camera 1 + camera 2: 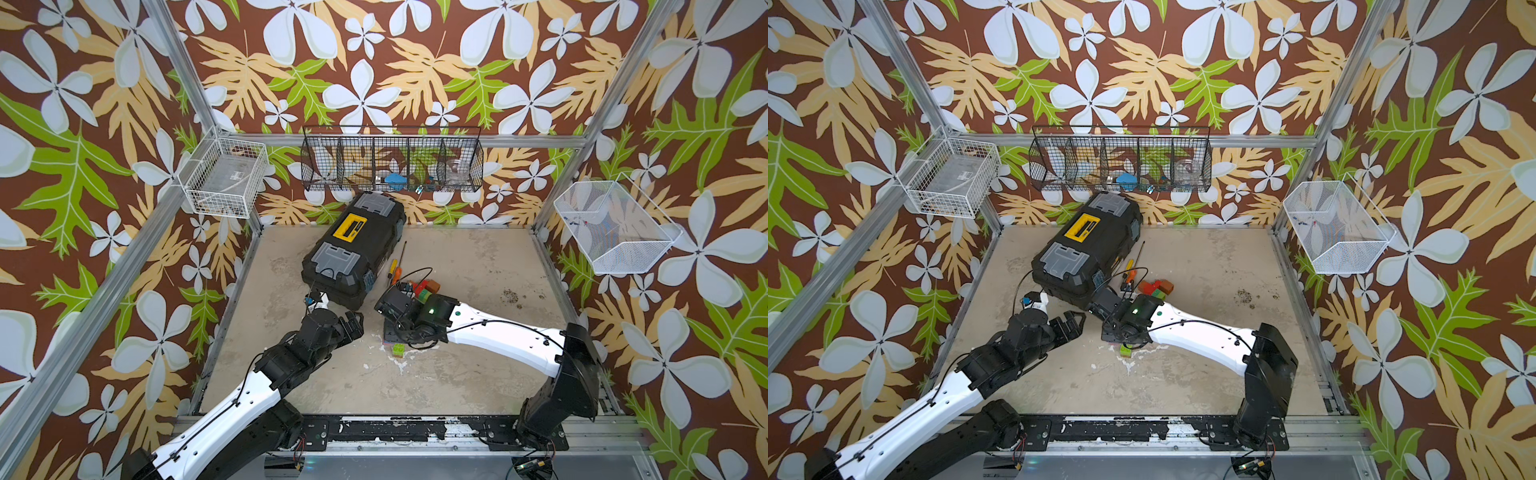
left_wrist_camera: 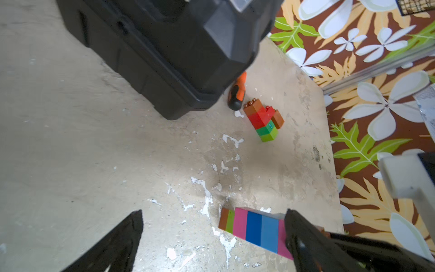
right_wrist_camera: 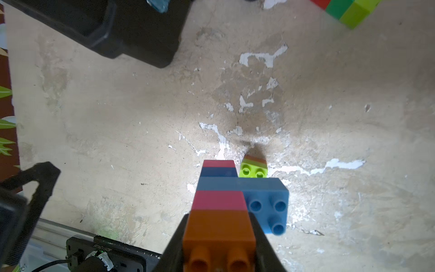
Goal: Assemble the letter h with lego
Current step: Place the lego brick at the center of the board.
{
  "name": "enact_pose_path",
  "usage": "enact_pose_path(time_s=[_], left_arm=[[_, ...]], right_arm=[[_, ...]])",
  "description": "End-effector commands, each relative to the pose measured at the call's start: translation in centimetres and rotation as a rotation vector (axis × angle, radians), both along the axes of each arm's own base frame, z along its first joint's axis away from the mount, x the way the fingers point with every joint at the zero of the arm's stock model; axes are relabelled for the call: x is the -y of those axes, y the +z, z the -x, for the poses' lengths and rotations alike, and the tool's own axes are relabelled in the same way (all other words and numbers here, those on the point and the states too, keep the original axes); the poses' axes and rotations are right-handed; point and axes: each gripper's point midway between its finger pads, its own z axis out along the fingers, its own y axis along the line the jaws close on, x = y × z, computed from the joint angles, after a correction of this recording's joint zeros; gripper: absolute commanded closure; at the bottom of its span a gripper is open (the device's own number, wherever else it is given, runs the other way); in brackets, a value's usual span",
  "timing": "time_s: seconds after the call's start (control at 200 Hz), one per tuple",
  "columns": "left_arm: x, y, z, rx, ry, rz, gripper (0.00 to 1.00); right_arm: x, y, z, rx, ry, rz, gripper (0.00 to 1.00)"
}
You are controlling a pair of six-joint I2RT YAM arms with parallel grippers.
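While right tool [image 3: 219, 237] clamped orange end of letter h [image 3: 220, 200], left tool [image 2: 213, 219] stood spread wide beside it; spare lego [image 2: 262, 121] lay on counter [image 2: 82, 164] near toolbox [image 2: 164, 47].

The letter h [image 3: 219, 202] is an orange, pink, light-blue, blue and pink column with a light-blue side bridge, its orange end pinched between the right fingers [image 3: 175, 247]. Loose lego [image 2: 263, 121], brown, red, green and lime, lies clustered well apart on the bench [image 2: 94, 141].

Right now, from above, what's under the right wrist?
A lime brick peeks out in both top views; the right pincer covers the letter h it grips.
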Motion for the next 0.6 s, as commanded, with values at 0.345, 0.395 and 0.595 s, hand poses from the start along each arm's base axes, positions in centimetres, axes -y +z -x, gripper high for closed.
enact_pose_path(time_s=[0.345, 0.395, 0.595], left_arm=[[-0.6, -3.5, 0.9, -0.087, 0.001, 0.014, 0.03], [-0.5, -3.6, 1.0, -0.089, -0.003, 0.018, 0.03], [-0.7, -3.8, 1.0, -0.094, 0.005, 0.017, 0.02]], right_arm=[[-2.7, -5.2, 0.2, -0.04, -0.017, 0.204, 0.77], [-2.9, -5.4, 0.1, -0.038, -0.016, 0.206, 0.77], [-3.7, -6.0, 0.1, -0.049, 0.012, 0.22, 0.66]])
